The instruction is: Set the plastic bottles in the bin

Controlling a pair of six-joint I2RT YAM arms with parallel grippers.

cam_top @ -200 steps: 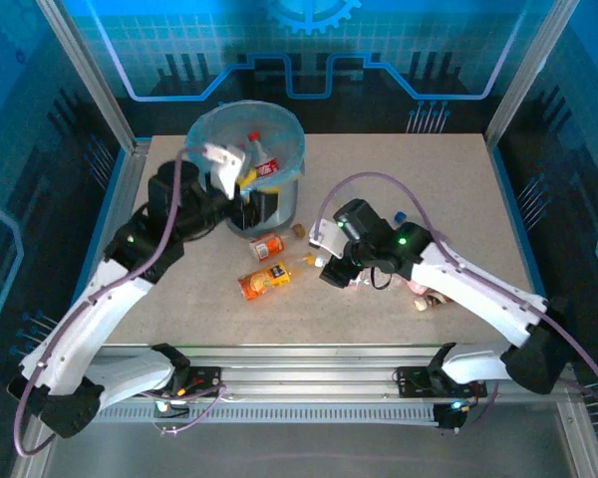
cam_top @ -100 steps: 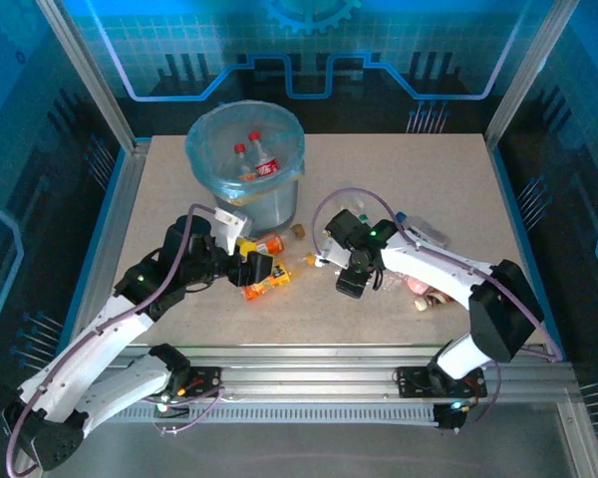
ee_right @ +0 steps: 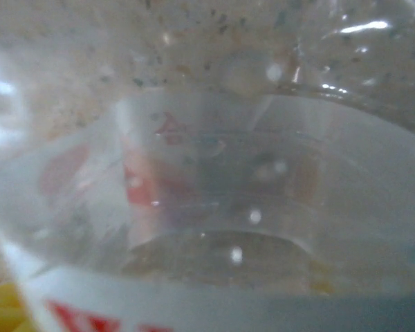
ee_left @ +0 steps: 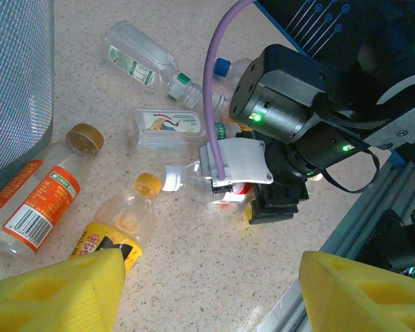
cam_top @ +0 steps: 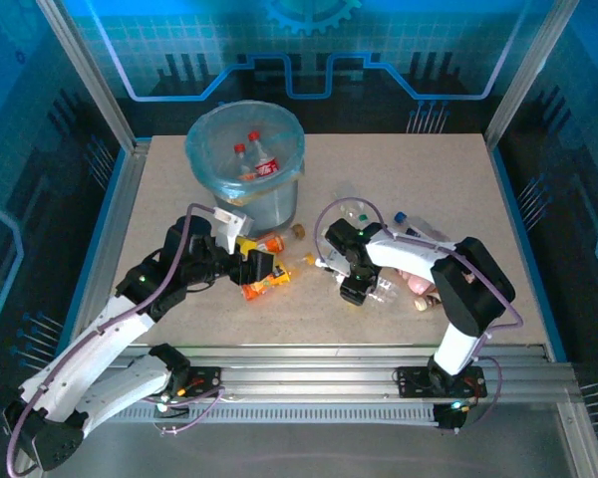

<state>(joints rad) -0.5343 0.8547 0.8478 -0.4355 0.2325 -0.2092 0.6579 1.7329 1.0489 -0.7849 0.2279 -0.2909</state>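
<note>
One bin, two red-capped bottles inside, at least six bottles on the table, two arms.

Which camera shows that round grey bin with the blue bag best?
Top external view: the round grey blue-lined bin appears whole, from above. The left wrist view catches a cropped strip of its wall.

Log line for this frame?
left gripper: open, over yellow-capped bottle | right gripper: down on clear bottle, grip unclear | bin: two red-capped bottles inside
</note>
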